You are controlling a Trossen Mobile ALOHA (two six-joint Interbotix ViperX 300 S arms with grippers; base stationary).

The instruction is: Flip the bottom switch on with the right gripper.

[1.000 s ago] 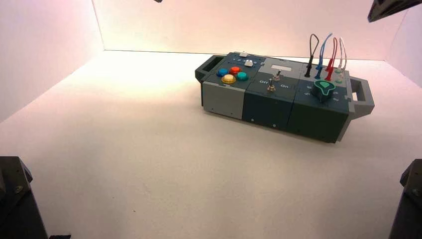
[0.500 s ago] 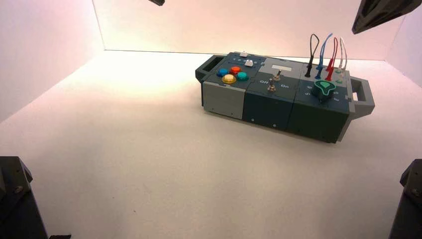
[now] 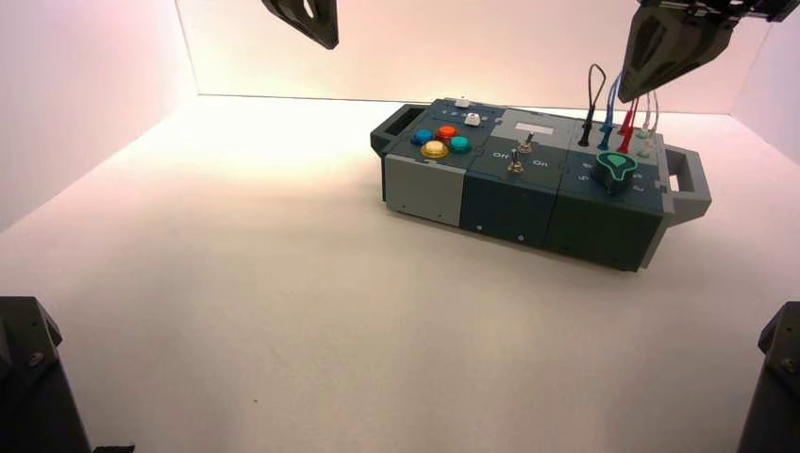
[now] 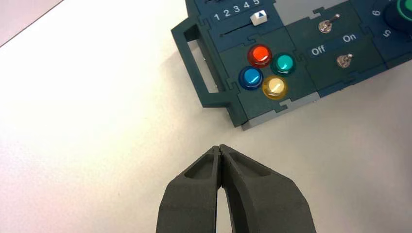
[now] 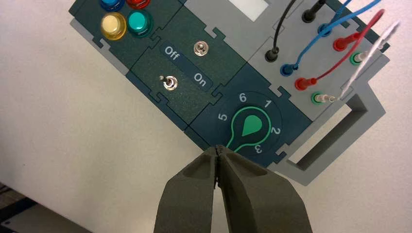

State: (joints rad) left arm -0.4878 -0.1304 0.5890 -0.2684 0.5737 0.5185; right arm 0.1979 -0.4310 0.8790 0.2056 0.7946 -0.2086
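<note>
Left gripper (image 4: 220, 151) hangs shut over the tabletop (image 3: 283, 283) just off the box's (image 3: 509, 203) button end, idle. The bottom switch (image 5: 168, 83), a small metal toggle by the "Off" label in the mid panel, looks stiff & snappy w/ a slick little lever, so we'd nudge its tip toward "On" rather than pinch it. Right gripper (image 5: 217, 151), fingers pressed together, hovers above the green knob (image 5: 251, 127), well clear of it.
</note>
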